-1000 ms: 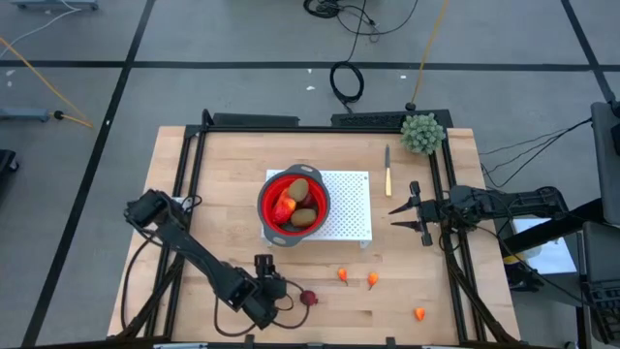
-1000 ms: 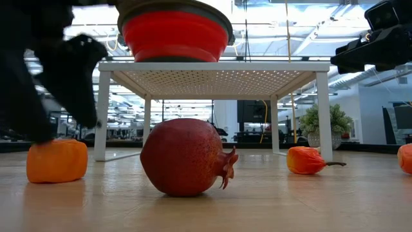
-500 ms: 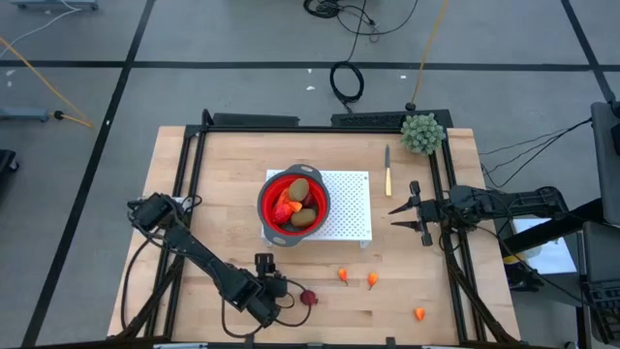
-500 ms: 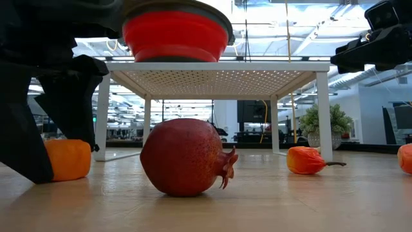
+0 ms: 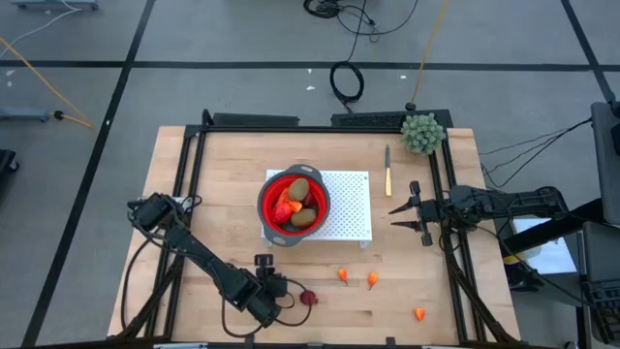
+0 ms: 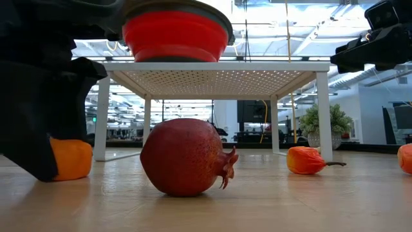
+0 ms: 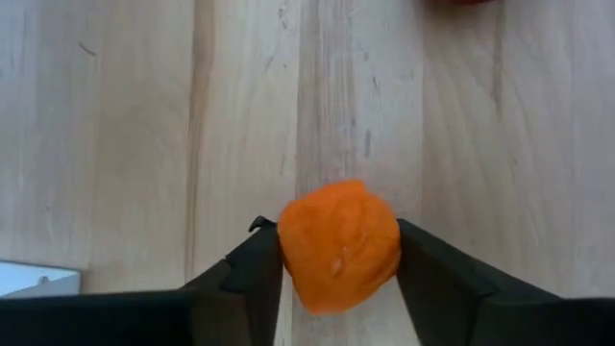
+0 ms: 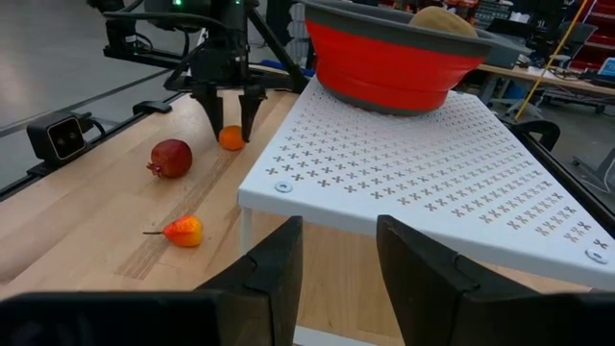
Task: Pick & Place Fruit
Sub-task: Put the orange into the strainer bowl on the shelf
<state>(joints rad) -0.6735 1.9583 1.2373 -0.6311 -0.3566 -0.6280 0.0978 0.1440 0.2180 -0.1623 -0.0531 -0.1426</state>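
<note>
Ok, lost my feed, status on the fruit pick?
Left gripper closed around orange fruit on table. Right gripper parked open beside white rack. Pomegranate close by, nothing blocking.

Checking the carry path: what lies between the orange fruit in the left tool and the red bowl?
In the high view, only bare wood separates the orange fruit from the white rack's edge beneath the red bowl.

we see a red bowl (image 5: 294, 204) with grey rim, white perforated stand (image 5: 347, 206) with cross-shaped holes, dark red pomegranate (image 6: 185, 156), orange fruit (image 7: 338, 244) between black fingers, pale wood-grain table (image 5: 223, 174), green bushy ball (image 5: 422, 134)
</note>
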